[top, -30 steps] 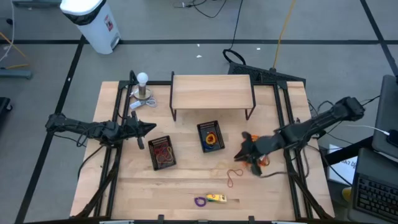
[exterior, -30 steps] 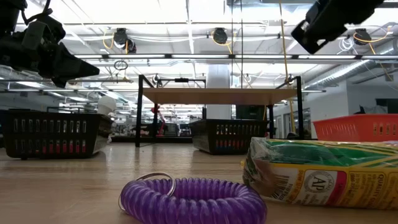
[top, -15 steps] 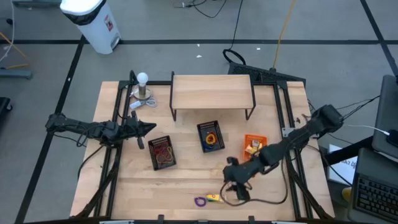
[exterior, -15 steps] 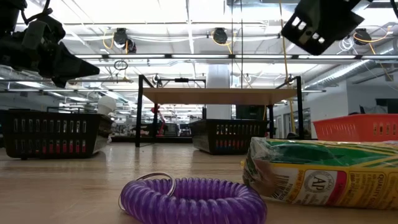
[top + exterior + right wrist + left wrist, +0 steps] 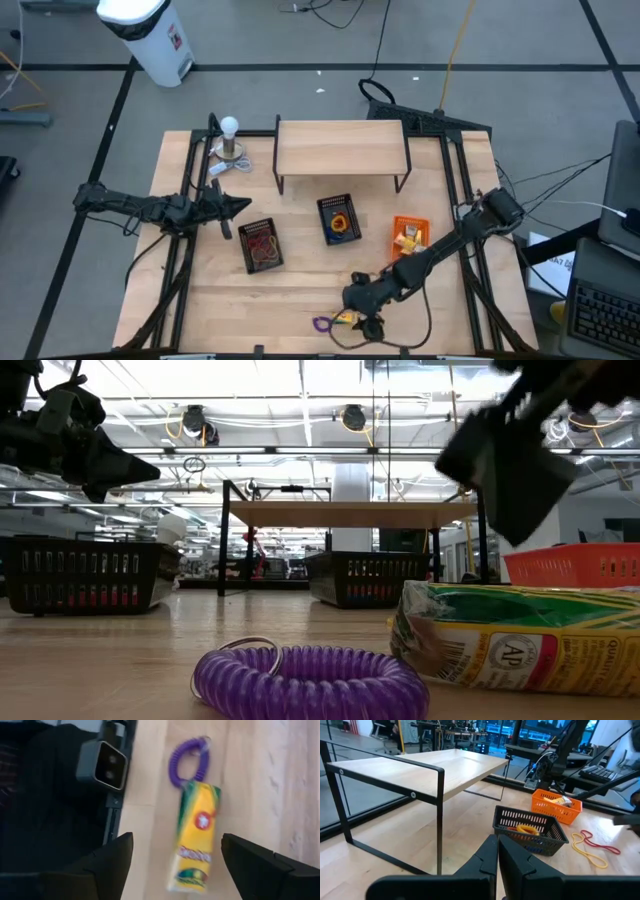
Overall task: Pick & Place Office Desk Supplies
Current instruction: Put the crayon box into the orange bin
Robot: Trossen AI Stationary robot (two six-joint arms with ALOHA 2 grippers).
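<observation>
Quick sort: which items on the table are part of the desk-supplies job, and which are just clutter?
Job items:
- yellow crayon box, under the open right pincer
- purple coiled wrist loop
- loose red and yellow rubber bands
- orange bin and two black mesh baskets

Lying about:
- white ball-topped metal stand
- wooden riser shelf
- idle left pincer, shut

Bare worktop (image 5: 300, 290) lies open between the black baskets and the front edge. At the front, the yellow packet (image 5: 195, 840) touches the purple coil (image 5: 188, 762), crowding that approach. The raised shelf (image 5: 340, 148) blocks the back.
</observation>
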